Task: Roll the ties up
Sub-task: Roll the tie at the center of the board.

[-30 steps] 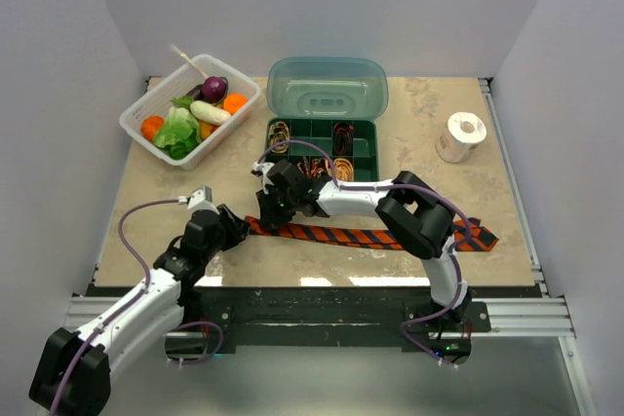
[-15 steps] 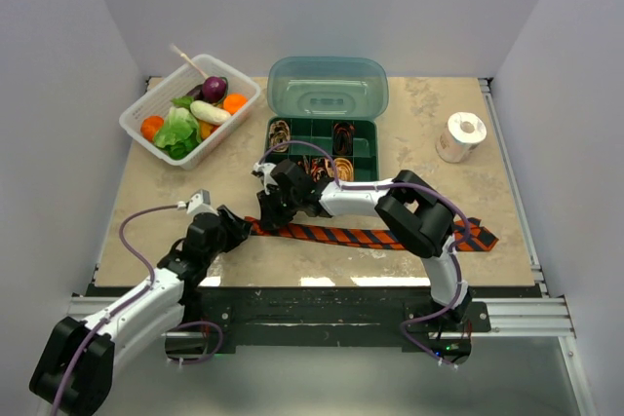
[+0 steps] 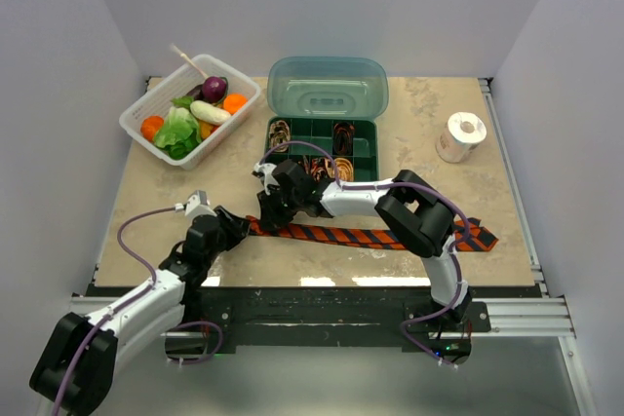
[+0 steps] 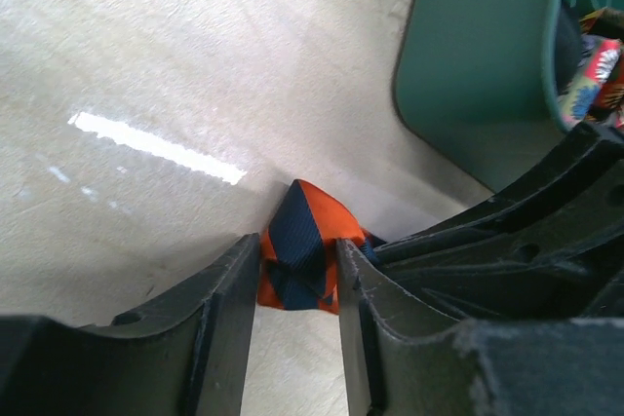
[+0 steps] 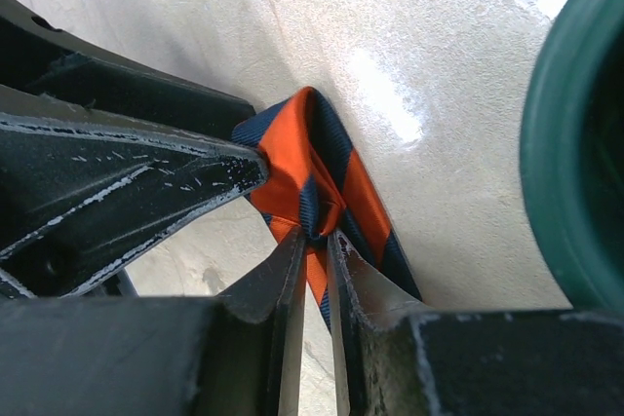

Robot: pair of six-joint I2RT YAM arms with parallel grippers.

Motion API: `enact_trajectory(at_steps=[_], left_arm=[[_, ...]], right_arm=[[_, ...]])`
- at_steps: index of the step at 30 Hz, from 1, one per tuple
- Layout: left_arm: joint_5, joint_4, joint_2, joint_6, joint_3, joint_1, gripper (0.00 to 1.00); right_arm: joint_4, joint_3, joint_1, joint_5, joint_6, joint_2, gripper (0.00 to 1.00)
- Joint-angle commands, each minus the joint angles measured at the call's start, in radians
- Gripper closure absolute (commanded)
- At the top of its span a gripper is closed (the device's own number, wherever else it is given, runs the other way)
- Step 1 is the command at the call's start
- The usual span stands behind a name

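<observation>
An orange-red tie with navy stripes [image 3: 361,237] lies along the table's near edge, its wide end at the right. Its left end is folded into a small start of a roll. My left gripper [image 3: 239,227] is closing on that folded end [image 4: 312,207], one finger on each side [image 4: 296,245]. My right gripper [image 3: 269,209] comes from the far side and pinches the same fold [image 5: 302,143] between nearly closed fingers [image 5: 317,234]. The two grippers almost touch. Several small rolled ties [image 3: 312,168] sit in compartments of the green box [image 3: 367,155].
The box's teal lid [image 3: 327,88] stands open behind it. A white basket of toy vegetables [image 3: 146,104] sits at the back left. A white tape roll [image 3: 460,136] stands at the back right. The box's edge [image 4: 468,56] is close beyond the fold.
Almost nothing. Both grippers stay on the tie's folded left end; the left arm's elbow has shifted slightly.
</observation>
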Motion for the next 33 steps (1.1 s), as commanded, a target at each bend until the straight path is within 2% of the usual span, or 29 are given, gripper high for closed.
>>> enact_trajectory(at_steps=[1, 6, 9, 14, 21, 32, 33], left_arm=[[-0.004, 0.166, 0.023, 0.001, -0.115, -0.002, 0.61], [0.014, 0.214, 0.024, 0.033, -0.125, -0.004, 0.66], [0.013, 0.194, 0.011, 0.036, -0.124, -0.004, 0.74], [0.002, 0.149, -0.001, 0.015, -0.135, -0.004, 0.81], [-0.018, 0.132, 0.013, -0.002, -0.135, -0.004, 1.00], [0.001, 0.059, 0.002, -0.039, -0.110, -0.004, 1.00], [0.002, 0.043, 0.002, -0.042, -0.107, -0.004, 1.00]], right_arm=[[-0.054, -0.023, -0.022, 0.003, -0.002, 0.018, 0.82], [-0.062, -0.003, -0.025, 0.000, -0.002, 0.026, 0.81], [-0.076, 0.015, -0.026, 0.009, -0.006, 0.029, 0.80], [-0.088, 0.022, -0.036, 0.016, 0.001, 0.017, 0.79], [-0.101, 0.031, -0.040, 0.028, 0.010, -0.029, 0.79], [-0.099, 0.014, -0.045, 0.123, 0.027, -0.067, 0.77], [-0.104, 0.011, -0.045, 0.137, 0.027, -0.075, 0.68]])
